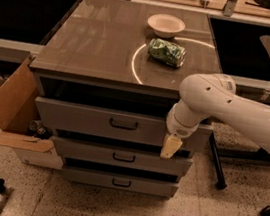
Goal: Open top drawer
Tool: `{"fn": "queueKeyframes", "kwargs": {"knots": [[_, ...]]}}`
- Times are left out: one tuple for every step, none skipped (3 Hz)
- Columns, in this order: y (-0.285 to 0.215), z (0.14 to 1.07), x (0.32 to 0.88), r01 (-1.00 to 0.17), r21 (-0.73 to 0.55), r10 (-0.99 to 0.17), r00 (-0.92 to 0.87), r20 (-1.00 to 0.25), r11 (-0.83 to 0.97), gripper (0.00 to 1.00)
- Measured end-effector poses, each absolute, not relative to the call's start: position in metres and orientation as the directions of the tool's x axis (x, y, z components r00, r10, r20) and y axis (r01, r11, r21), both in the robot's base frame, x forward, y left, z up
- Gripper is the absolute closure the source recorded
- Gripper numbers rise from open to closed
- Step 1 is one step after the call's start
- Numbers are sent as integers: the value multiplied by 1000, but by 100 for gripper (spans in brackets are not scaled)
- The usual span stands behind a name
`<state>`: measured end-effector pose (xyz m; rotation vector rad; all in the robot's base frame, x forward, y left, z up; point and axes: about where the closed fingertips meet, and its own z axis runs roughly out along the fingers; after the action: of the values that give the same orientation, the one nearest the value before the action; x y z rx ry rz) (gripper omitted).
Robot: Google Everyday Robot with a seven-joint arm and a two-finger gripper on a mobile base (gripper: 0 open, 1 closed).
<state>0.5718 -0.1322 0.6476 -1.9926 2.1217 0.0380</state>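
Observation:
The top drawer is the tallest grey front of three, just under the brown tabletop, with a small dark bar handle at its centre. A dark gap shows above its front. My gripper hangs from the white arm in front of the right part of the top drawer's front. Its beige tip reaches down over the drawer's lower edge. It is to the right of the handle and apart from it.
Two shorter grey drawers lie below. A white bowl and a green crumpled bag sit on the tabletop. An open cardboard box stands at the cabinet's left. A dark chair base is at the right.

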Motion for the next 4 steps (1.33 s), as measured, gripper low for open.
{"fn": "queueKeyframes", "kwargs": {"knots": [[-137,658,541,-986,-148,-981,-47,-188,76,51],[-143,670,506,-985,-153,-978,-49,-203,81,75],[-145,669,466,-987,-118,-968,-77,-240,108,97],[-146,665,431,-987,-83,-958,-112,-263,138,100]]}}
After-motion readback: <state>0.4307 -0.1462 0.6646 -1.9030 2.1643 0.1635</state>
